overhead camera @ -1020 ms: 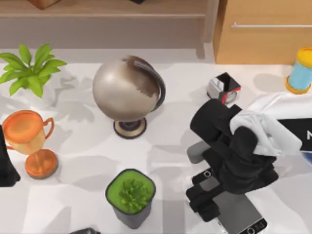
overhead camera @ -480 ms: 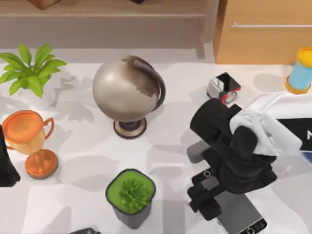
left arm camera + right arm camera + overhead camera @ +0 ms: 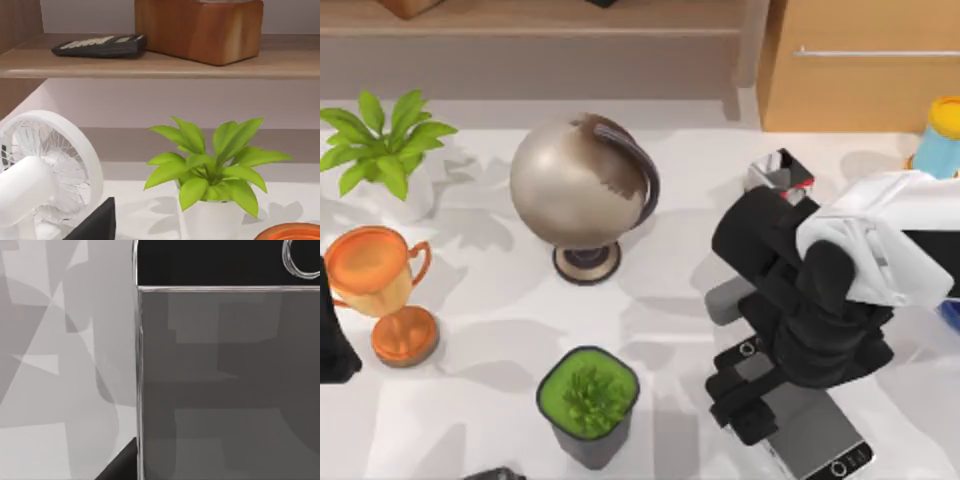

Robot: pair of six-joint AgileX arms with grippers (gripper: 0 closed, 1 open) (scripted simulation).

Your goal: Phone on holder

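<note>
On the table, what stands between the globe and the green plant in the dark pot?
Nothing: in the top view the stretch of white table between the globe and the potted plant is bare, crossed by shadows alone.

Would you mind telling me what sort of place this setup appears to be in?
Probably a rendered home office or study: a globe and trophy on a white table, with a calculator on a wooden shelf.

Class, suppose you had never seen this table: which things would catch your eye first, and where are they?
The big silver-brown globe stands mid-table. Left of it sit an orange trophy and a leafy plant. At the right, the right gripper sits over the phone near the front edge.
</note>
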